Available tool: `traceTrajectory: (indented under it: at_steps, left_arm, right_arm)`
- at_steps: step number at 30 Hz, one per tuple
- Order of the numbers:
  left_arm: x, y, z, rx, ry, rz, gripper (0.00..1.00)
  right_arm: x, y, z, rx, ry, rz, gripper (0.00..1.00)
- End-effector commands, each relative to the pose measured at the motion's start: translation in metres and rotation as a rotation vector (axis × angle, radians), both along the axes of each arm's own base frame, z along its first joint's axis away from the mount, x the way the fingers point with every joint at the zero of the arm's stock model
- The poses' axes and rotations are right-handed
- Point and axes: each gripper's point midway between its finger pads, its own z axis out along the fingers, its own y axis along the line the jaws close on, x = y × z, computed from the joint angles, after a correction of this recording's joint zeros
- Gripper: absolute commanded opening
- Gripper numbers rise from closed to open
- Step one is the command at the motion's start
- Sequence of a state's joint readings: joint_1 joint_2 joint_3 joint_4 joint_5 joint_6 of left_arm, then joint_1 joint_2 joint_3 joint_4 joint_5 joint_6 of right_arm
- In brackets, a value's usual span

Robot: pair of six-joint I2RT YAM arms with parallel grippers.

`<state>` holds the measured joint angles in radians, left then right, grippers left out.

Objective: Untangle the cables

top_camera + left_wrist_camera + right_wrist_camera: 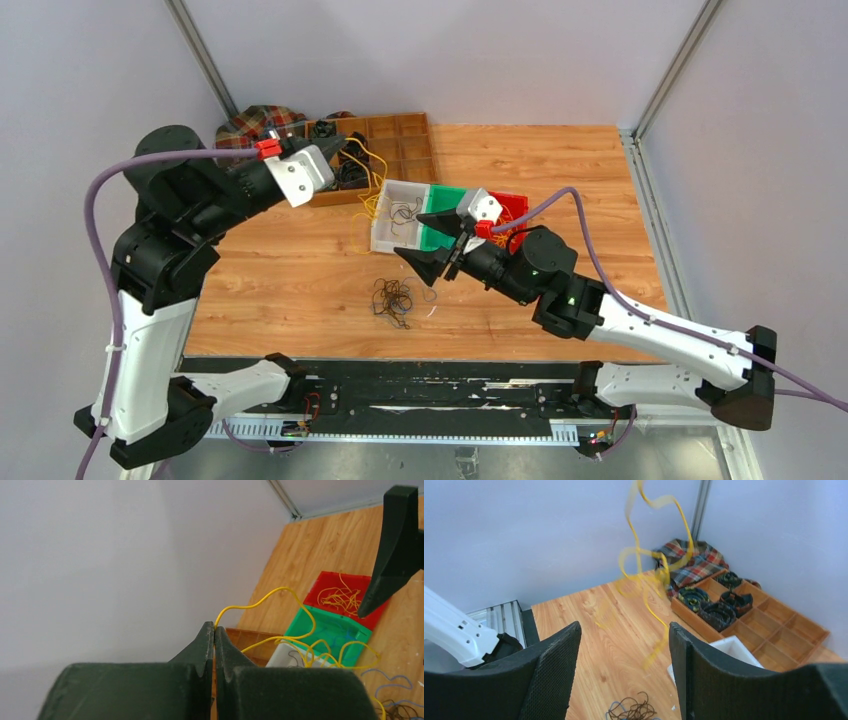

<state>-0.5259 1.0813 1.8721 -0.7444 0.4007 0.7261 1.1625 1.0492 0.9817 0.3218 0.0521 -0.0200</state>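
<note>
Left gripper (214,630) is pinched tight on one yellow cable (280,591) hanging beside the white bin (383,240); right gripper (624,635) gapes wide, one dark tangle (392,298) near that bin.

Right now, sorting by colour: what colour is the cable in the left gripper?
Yellow. The cable, pinched by the left gripper, shows best in left wrist view.

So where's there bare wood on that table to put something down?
The wooden tabletop is bare at the far right, beyond the red plastic bin, and near left, beside the dark wire tangle. Crowded around the white plastic bin, the thin yellow wire and the wooden compartment tray.
</note>
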Motion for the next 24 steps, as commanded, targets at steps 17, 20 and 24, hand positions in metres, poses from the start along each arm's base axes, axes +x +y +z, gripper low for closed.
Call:
traceTrajectory:
  at_steps: [17,20,24]
  left_arm:
    - [-0.006,-0.005,-0.019,-0.058,0.139,-0.021,0.01]
    - [-0.009,-0.006,-0.016,-0.064,0.152,-0.033,0.0]
    - [-0.013,-0.008,-0.009,-0.085,0.156,-0.051,0.0]
  right_arm:
    - [0.047,0.059,0.087,0.119,-0.145,-0.06,0.48]
    - [0.057,0.069,0.08,0.132,-0.122,-0.068,0.44]
    - [0.064,0.082,0.069,0.149,-0.08,-0.032,0.33]
